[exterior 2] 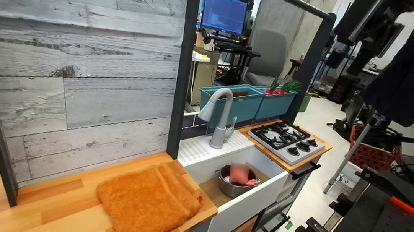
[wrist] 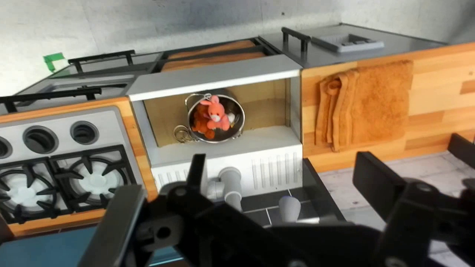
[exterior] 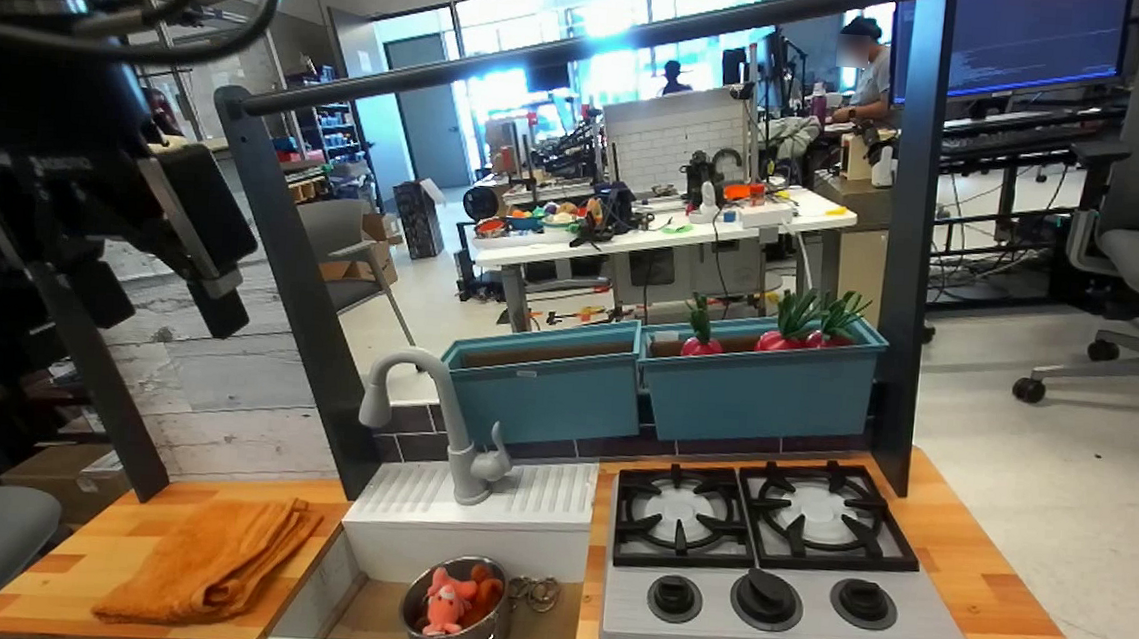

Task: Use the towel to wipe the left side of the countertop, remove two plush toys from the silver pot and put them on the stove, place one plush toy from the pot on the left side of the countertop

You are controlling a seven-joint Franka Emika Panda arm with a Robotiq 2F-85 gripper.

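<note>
1. Wrist view: the gripper (wrist: pixel 285 178) takes up the 6 o'clock side, spread wide. Ahead of it, the silver pot (wrist: pixel 236 106) stands in the white sink (wrist: pixel 259 141). Inside sits a coral rabbit plush (wrist: pixel 219 123), with an orange-brown plush (wrist: pixel 200 120) at its 8 o'clock; a small white thing (wrist: pixel 231 118) at 4 o'clock is too little to identify. From the pot, the folded towel (wrist: pixel 382 104) lies at 3 o'clock on the wooden countertop (wrist: pixel 438 96), the stove (wrist: pixel 107 126) is at 8 o'clock and the grey faucet (wrist: pixel 230 181) at 6 o'clock.

2. In an exterior view, the gripper (exterior: pixel 162 301) hangs at 10 o'clock from the faucet, spread wide, well above the countertop. The silver pot (exterior: pixel 482 632) holds the rabbit plush, with the orange-brown plush at its 2 o'clock. From the pot, the towel lies at 9 o'clock; the stove, at 3 o'clock, shows 2 black burner grates (exterior: pixel 751 518) and 3 black knobs (exterior: pixel 765 599). 2 blue planter boxes (exterior: pixel 544 398) sit at 1 o'clock.

3. In an exterior view, the silver pot (exterior 2: pixel 233 191) stands in the sink, the rabbit plush in it blurred. From the pot, the towel lies at 8 o'clock; the gripper (exterior 2: pixel 347 61) hangs at 1 o'clock, well apart.
</note>
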